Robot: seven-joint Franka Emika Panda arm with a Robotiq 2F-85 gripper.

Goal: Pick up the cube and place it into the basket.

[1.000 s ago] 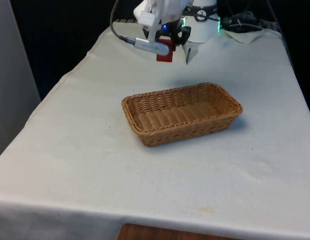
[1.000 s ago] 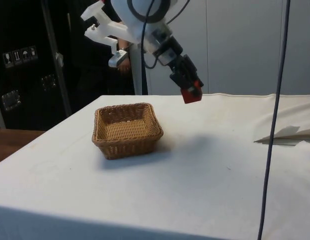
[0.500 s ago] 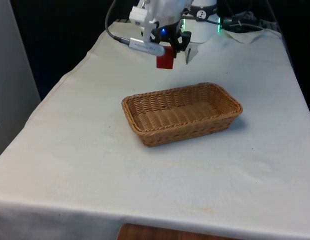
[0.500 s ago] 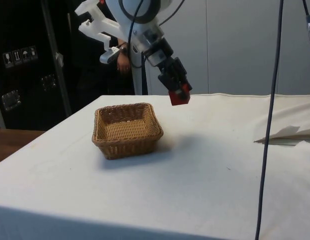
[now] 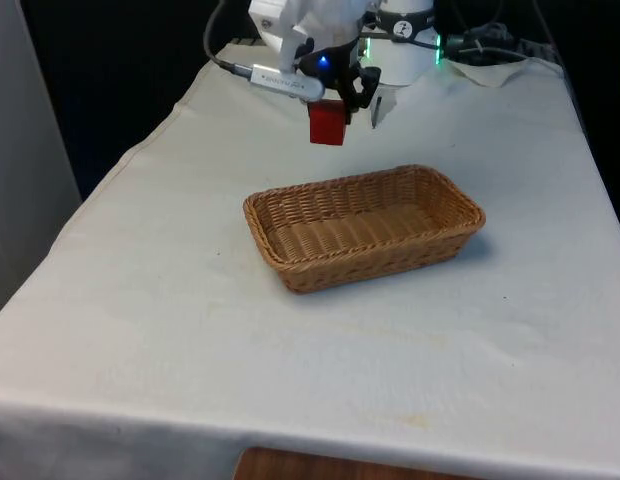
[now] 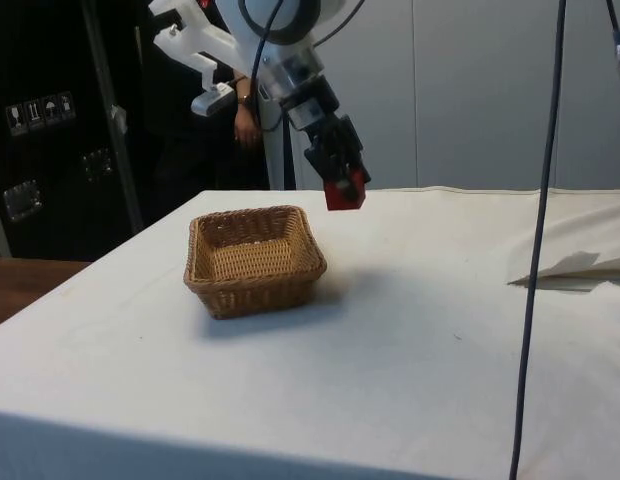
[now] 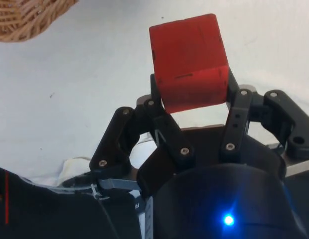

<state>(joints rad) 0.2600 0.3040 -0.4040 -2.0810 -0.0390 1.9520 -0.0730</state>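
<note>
White cloth (image 5: 190, 330) drapes the table; dark cabinets (image 6: 50, 130) and pale wall panels (image 6: 470, 90) stand behind, perhaps wooden floor (image 5: 310, 468) below.

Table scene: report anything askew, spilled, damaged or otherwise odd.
Nothing stands out. The black two-finger tool grips the red cube squarely, up in the air short of the woven wicker basket. The basket sits upright and intact on the white cloth, holding nothing, with no spill around it.

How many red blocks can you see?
1. The red block is up in the air, held in the claw, behind the basket. The basket looks empty inside.
</note>
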